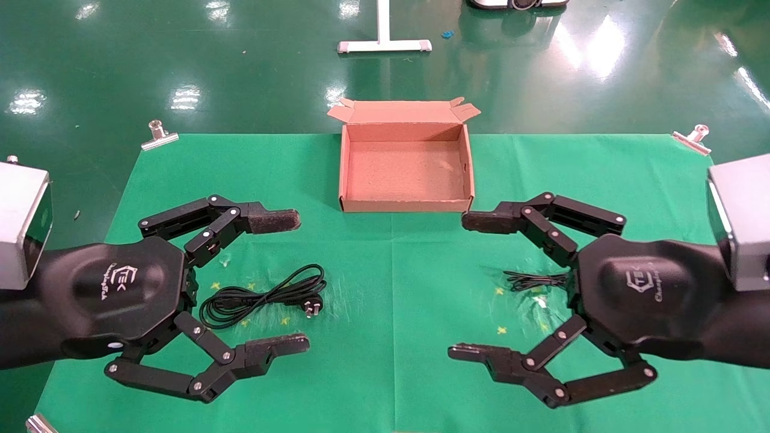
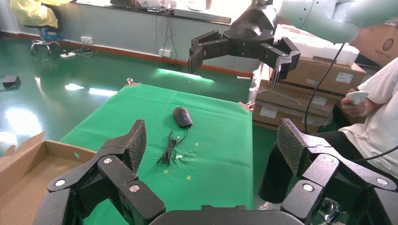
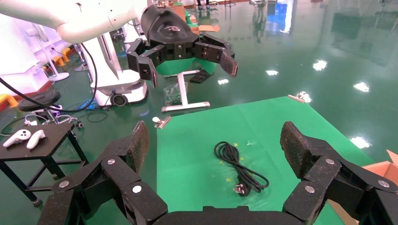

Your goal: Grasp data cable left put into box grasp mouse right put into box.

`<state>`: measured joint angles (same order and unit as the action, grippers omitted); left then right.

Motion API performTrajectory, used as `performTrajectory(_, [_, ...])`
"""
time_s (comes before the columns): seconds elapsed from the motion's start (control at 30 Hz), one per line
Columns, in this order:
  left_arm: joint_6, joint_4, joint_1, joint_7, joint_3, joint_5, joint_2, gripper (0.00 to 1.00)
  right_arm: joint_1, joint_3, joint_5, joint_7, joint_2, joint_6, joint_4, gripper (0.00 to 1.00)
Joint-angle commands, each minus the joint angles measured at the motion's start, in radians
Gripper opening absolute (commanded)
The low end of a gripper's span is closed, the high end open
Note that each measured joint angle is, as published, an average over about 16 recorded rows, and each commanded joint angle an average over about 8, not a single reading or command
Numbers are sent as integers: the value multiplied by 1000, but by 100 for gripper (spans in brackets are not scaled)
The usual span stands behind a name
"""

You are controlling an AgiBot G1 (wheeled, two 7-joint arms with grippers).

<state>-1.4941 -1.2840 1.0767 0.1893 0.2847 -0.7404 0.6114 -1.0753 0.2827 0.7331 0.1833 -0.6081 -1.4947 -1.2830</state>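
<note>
The data cable (image 1: 264, 296), a thick black coil with a pronged plug, lies on the green cloth left of centre; it also shows in the right wrist view (image 3: 239, 168). My left gripper (image 1: 299, 281) is open and empty, raised above it. The mouse (image 2: 182, 116), black with a blue dot, lies on the cloth with its thin bundled wire (image 2: 168, 149) beside it. In the head view my right gripper (image 1: 459, 286), open and empty, hides the mouse; only the wire (image 1: 532, 281) shows. The brown cardboard box (image 1: 406, 205) stands open and empty at the table's far middle.
Metal clips (image 1: 159, 135) (image 1: 693, 138) hold the cloth at the far corners. A white stand base (image 1: 384, 45) sits on the floor beyond the table. Cardboard cartons (image 2: 324, 77) and a seated person (image 2: 375, 117) are off the table's right side.
</note>
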Motion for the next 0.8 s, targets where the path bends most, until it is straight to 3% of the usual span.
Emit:
performTrajectory(0.03, [0, 1, -1, 0, -2, 5, 1, 100, 0, 0, -4, 2, -1, 0, 0, 100])
performTrajectory(0.23, [-7, -20, 27, 14, 47, -106, -5, 100, -2, 10, 83, -37, 26, 20, -7, 100])
performTrajectory(0.5, [-14, -36, 164, 82, 217, -512, 33, 100, 4, 55, 356, -80, 59, 172, -42, 100])
performTrajectory(0.8, [139, -29, 254, 145, 321, -916, 126, 100, 20, 55, 391, -87, 71, 209, -51, 100])
